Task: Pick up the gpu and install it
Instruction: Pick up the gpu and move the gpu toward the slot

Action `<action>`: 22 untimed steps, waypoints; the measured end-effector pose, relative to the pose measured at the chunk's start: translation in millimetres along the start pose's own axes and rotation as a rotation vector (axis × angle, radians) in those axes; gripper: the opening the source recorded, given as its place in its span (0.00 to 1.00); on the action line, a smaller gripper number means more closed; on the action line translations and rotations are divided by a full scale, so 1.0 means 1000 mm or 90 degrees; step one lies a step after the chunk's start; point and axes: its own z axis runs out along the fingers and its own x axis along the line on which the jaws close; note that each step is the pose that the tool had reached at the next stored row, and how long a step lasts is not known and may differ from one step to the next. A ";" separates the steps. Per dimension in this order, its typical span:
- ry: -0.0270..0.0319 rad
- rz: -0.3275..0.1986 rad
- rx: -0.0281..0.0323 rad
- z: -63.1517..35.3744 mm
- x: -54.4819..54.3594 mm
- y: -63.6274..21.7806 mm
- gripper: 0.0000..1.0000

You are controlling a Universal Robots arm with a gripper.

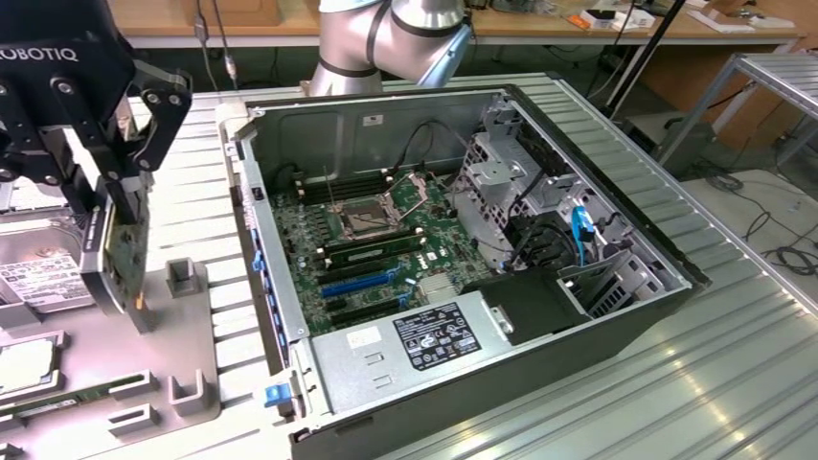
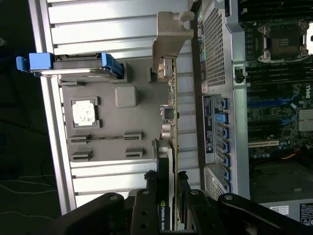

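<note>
my claw (image 2: 168, 182) pinches the gpu (image 2: 166, 159) (edge-on, silver bracket at its far end) just outside the open computer case (image 1: 371, 129).

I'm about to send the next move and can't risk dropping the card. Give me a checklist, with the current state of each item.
1. Grip: claw shut on the gpu, a finger on each face: ok.
2. Pose: gpu held on edge, with its silver bracket at the end away from the claw: ok.
3. Lift: gpu clear of the grey tray: ok.
4. Access: case side open, motherboard exposed: ok.
5. Target: blue expansion slots unoccupied: ok.
6. Obstructions: cables lie away from those slots: ok.
</note>
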 end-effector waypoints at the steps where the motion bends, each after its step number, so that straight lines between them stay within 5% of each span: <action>1: -0.0002 0.000 0.0022 -0.0023 0.000 0.0002 0.27; 5: -0.0007 0.001 0.0104 -0.0112 0.000 0.0009 0.27; 9: -0.0012 0.002 0.0142 -0.0143 0.000 0.0014 0.27; 22: -0.0010 0.002 0.0146 -0.0146 0.000 0.0015 0.27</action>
